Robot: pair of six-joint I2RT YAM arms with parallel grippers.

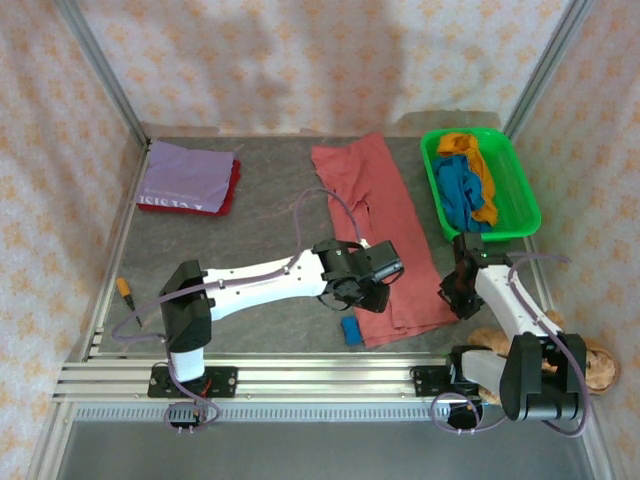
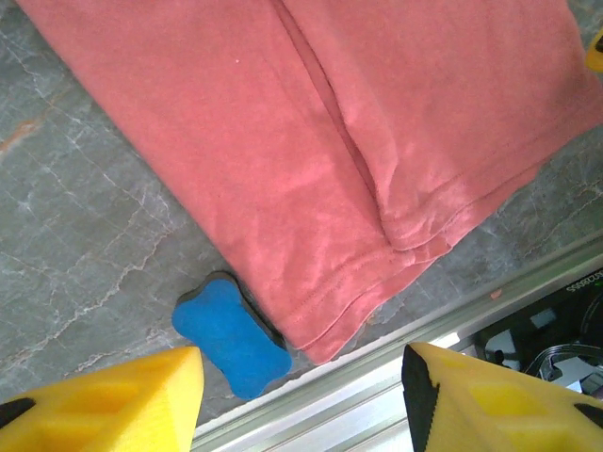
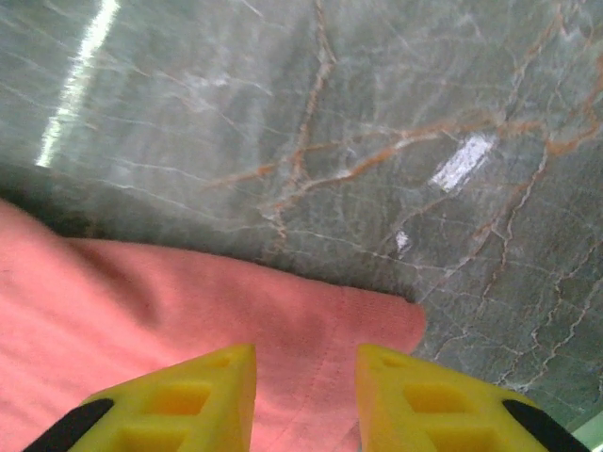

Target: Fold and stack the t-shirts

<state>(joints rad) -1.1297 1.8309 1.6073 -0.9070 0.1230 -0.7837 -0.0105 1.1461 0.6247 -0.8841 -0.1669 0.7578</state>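
Top external view: a large salmon-pink t-shirt (image 1: 375, 225) lies flat on the grey bench (image 1: 250, 230). It is folded lengthwise into a long strip, with its hem toward the arms. Well to its left, a folded lilac t-shirt (image 1: 185, 175) rests on a dark red t-shirt (image 1: 233, 188). To its right, a blue t-shirt (image 1: 458, 190) and an orange t-shirt (image 1: 480, 170) lie crumpled in a green tray (image 1: 525, 215). The left pincer (image 2: 301, 363) hangs above the near left part of the salmon-pink t-shirt, its fingers well apart and holding nothing. In the left wrist view a small blue block (image 2: 231, 334) lies against the hem's corner. The right pincer (image 3: 306, 358) sits at the salmon-pink t-shirt's near right corner. Its yellow fingers (image 3: 188, 395) are close together, with pink cloth showing in the gap. I cannot tell whether they pinch that cloth.
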